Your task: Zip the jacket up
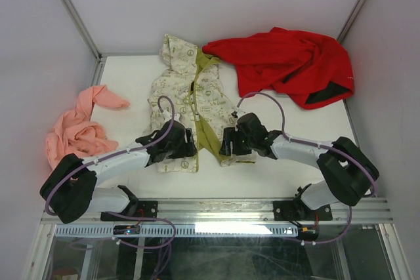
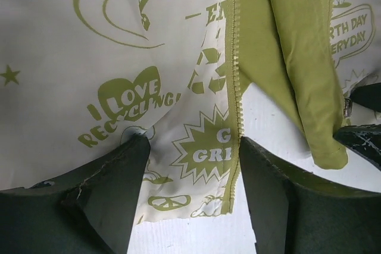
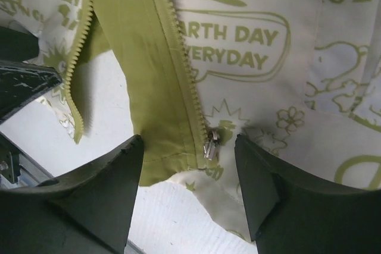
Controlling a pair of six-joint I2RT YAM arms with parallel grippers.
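Cloth [image 1: 75,129] of salmon pink, bunched against left edge of bench [image 1: 131,77], well apart from everything else.

Next rightward, left gripper [image 1: 176,143], low over near-left hem of jacket [image 1: 190,96]. Jaws spread wide, holding nothing. Dark fingers [image 2: 134,165] straddling a strip of printed fabric and one zipper edge.

Jacket itself flat at mid-bench, hood toward far edge, hem toward near edge, front lying open. Shell cream-white, printed all over in olive green: hearts, a star, recycling arrows, peace signs, starbursts, and slogans such as "I LOVE RECYCLING" and "EARTH DAY EVERYDAY". Lining [image 2: 297,75] plain olive green, folded outward along the opening in a long flap. Zipper not joined. Left row of teeth [image 2: 238,87] running straight down to the hem, olive tape beside it. Bare white bench visible between the two halves near the hem. Right row of teeth [image 3: 178,40] slanting down to a small metal slider [image 3: 209,146] parked at the very bottom, just above the hem.

Right gripper [image 1: 233,143] low over near-right hem, likewise wide apart and empty, slider lying between its two fingers [image 3: 262,182] without being pinched. Both grippers close together, facing each other across the opening.

Red garment [image 1: 289,63] crumpled toward far right corner, its left end just beside jacket's collar.
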